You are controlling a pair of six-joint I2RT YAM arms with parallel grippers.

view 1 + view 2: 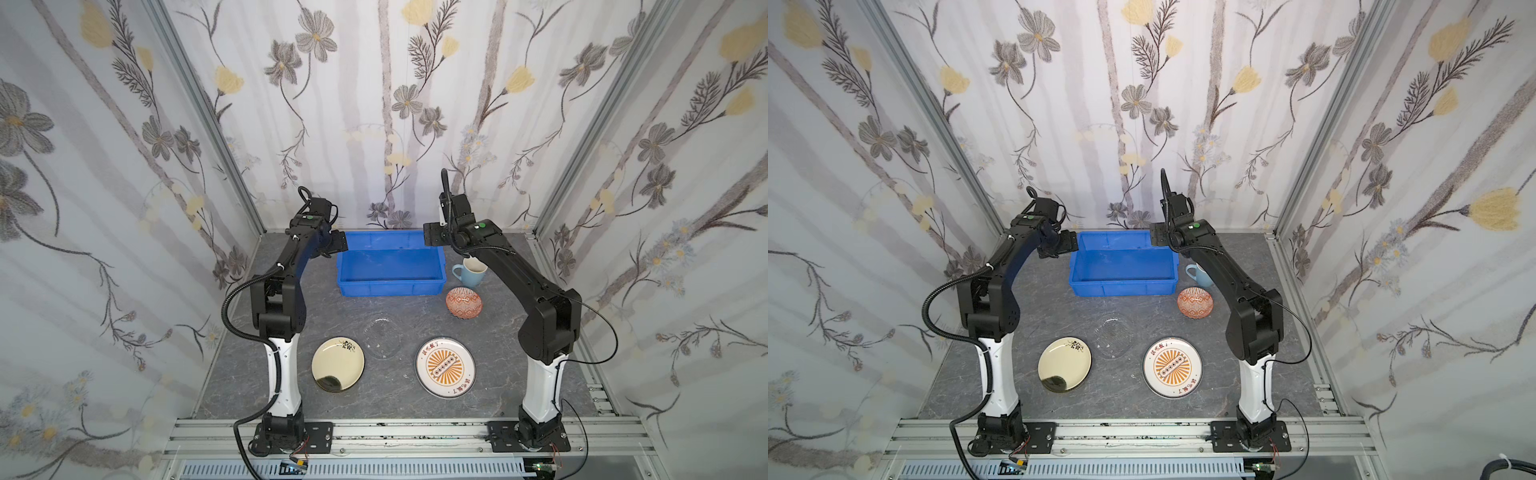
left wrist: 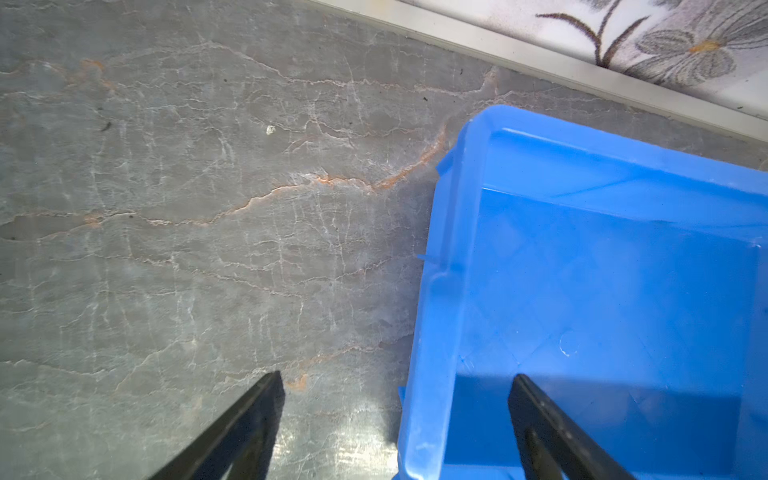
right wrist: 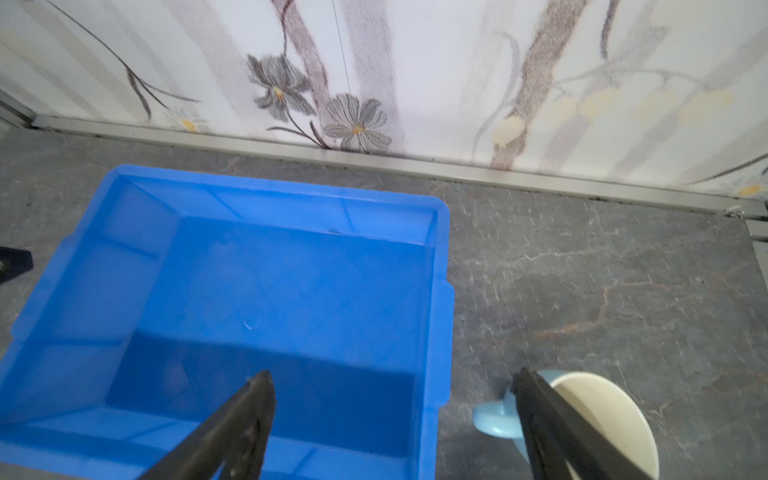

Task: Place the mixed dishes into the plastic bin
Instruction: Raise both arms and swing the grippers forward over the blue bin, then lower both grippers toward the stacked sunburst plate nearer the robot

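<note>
Dishes all sit outside the plastic bin (image 1: 390, 286), which lies empty at centre frame in both top views. The mug (image 1: 471, 272) is just right of it and the patterned bowl (image 1: 464, 302) just below the mug. The cream plate (image 1: 338, 363), glass plate (image 1: 381, 337) and sunburst plate (image 1: 445, 366) lie across the lower middle. My left gripper (image 2: 395, 378) and right gripper (image 3: 392, 373) hang above the bin's upper corners, jaws spread wide, holding nothing. I'd take the mug with the right: one finger inside the wall, opposite the handle, then lift clear of the flared rim. Reddish characters ring the sunburst plate, too small to read; no brand shows anywhere.
</note>
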